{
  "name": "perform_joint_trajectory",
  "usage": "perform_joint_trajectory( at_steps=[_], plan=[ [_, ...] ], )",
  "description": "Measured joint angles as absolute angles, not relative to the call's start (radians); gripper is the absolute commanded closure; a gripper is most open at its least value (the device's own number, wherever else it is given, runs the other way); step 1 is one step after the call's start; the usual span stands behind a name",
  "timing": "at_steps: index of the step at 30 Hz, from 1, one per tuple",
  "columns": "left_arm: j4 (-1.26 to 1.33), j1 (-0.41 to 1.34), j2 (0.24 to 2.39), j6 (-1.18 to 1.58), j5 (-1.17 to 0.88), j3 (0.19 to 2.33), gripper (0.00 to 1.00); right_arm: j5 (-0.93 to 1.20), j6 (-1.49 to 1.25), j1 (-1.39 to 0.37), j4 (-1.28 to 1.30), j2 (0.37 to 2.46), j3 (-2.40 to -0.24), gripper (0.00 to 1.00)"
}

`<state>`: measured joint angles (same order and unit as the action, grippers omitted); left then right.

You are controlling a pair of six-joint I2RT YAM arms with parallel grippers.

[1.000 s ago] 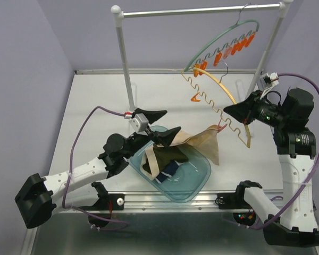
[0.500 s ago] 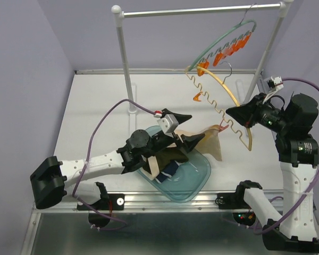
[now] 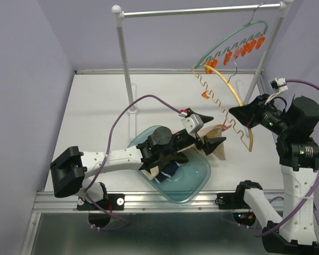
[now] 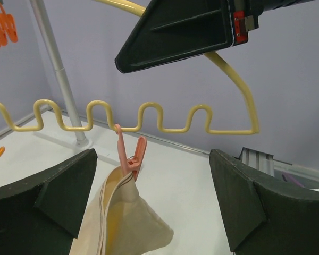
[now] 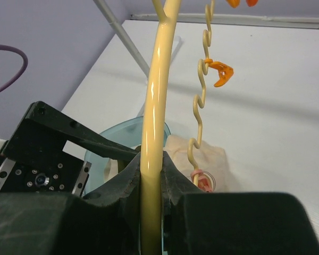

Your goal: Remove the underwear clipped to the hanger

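- A white table (image 3: 95, 106) stood against lavender walls, with a white-poled rack (image 3: 123, 58) at its far side carrying a green hanger (image 3: 226, 38) strung with orange clips (image 3: 245, 49).
- The right gripper (image 5: 151, 178) was clamped tight on the thick arm of a yellow hanger (image 5: 155, 90), holding it tilted above the table on the right.
- The beige underwear (image 4: 130, 223) hung from the yellow hanger's wavy lower bar, pinched at its top corner by a pink clip (image 4: 132, 156).
- The left gripper (image 3: 218, 129) was spread wide and held nothing, one finger on either side of the clipped garment.
- In the left wrist view, the beige cloth lay between the fingers and closer to the one on the left of that view; whether it brushed that finger could not be told.
- A navy brief (image 3: 169, 171) lay in a clear teal bin (image 3: 199, 183) near the front edge, under the left arm.
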<state>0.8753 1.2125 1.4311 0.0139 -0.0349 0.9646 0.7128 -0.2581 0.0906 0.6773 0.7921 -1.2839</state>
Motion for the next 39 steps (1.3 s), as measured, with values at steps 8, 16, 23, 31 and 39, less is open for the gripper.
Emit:
perform_joint_trajectory(
  at_steps=[8,16,23,31,39],
  plan=[
    [0.823,1.231,1.525,-0.03,-0.026,1.015,0.01,0.693,-0.267,0.091,0.681,0.791,-1.284,0.99],
    [0.786,1.238,1.629,-0.073,0.048,1.083,0.03,0.691,-0.281,0.091,0.682,0.784,-1.284,0.99],
    [0.776,1.238,1.681,-0.096,0.131,1.14,0.06,0.692,-0.289,0.091,0.681,0.781,-1.283,0.99],
    [0.794,1.238,1.694,-0.115,0.157,1.161,0.14,0.697,-0.293,0.091,0.682,0.773,-1.283,0.99],
    [0.812,1.238,1.729,-0.122,0.147,1.179,0.45,0.705,-0.296,0.091,0.681,0.772,-1.283,0.99]
  ],
)
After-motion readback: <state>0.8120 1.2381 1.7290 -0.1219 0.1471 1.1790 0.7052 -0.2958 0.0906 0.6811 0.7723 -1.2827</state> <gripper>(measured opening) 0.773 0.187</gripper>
